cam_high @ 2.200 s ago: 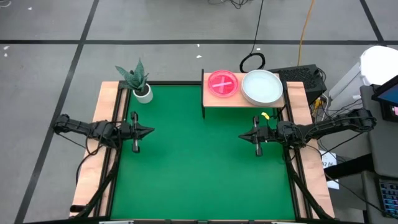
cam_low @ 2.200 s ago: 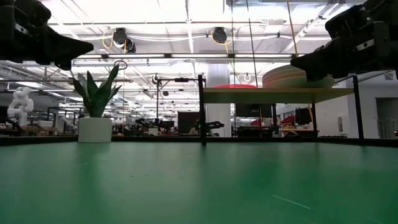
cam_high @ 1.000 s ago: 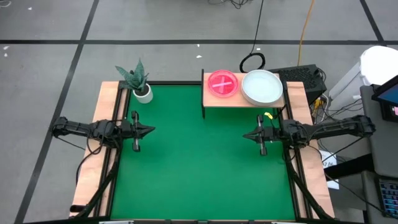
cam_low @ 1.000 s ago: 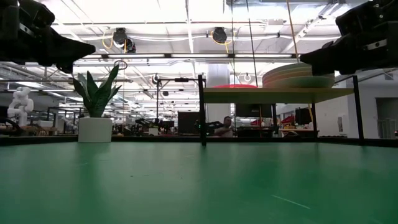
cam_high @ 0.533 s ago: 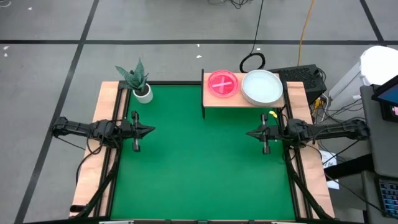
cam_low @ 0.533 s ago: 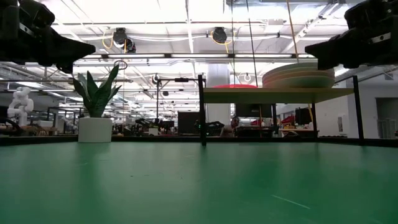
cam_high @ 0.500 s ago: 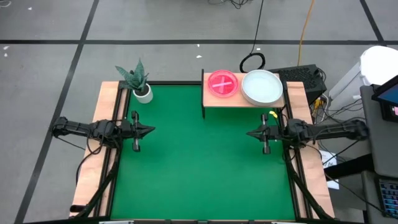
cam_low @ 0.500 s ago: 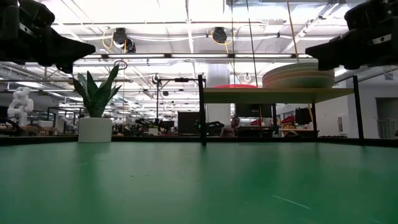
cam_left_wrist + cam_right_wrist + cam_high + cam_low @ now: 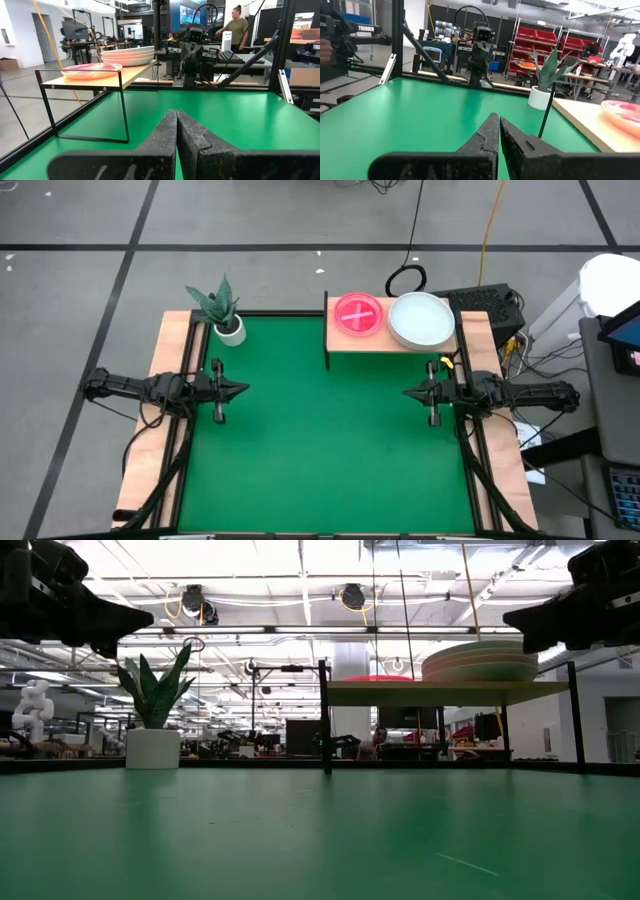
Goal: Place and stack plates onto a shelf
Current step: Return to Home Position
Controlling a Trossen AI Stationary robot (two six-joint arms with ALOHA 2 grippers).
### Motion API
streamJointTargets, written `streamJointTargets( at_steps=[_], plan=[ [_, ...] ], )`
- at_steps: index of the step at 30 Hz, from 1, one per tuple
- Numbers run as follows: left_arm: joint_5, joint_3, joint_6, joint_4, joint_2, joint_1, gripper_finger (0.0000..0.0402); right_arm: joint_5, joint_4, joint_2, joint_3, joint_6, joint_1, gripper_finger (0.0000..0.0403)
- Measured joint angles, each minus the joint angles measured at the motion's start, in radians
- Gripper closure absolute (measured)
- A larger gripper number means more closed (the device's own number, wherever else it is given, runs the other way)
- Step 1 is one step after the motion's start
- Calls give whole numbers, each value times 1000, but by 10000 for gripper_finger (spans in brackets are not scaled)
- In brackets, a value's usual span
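Shelf: small light-wood board on thin dark metal legs (image 9: 345,343), at far-right part of green-topped bench (image 9: 320,450); both stacks sit on it.
Large plates: stack of opaque pastel dishes (image 9: 421,320), pale blue-green one on top, on shelf's right half. Low view shows several layers; exact no. can't be told.
Small plates: see-through magenta round dishes (image 9: 358,314) w/ stick-like mark, on shelf's left half, just beside large stack, no overlap.
Left end effector (image 9: 242,389): hovers above bench's left side, tips pointing toward bench centre. Fingers pressed together, nothing held. Well apart from shelf.
Right end effector (image 9: 406,392): hovers above bench's right side, near shelf's front-right leg, tips facing left arm's. Fingers closed tight, empty.
Plant: spiky green plant in white pot (image 9: 224,315), far-left corner of bench, well apart from shelf.
Background: person (image 9: 237,25) stands in room beyond bench, per left wrist view.
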Motion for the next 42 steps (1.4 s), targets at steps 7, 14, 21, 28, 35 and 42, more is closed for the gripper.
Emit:
streamJointTargets(
  at_steps=[7,14,21,28,35,42],
  plan=[
    [0,0,-3,0,0,0,400,-1,-8,3,0,5,0,403],
    [0,0,-3,0,0,0,400,2,-15,3,0,7,0,403],
    [0,0,-15,1,0,-2,400,6,-18,3,0,4,0,403],
    [8,-1,-3,1,-1,-4,400,1,-15,3,0,26,0,403],
    [41,-1,-3,-2,-1,-4,400,1,-10,3,0,26,0,403],
    [51,-1,5,-4,-1,-4,400,1,-9,3,0,26,0,403]
  ],
)
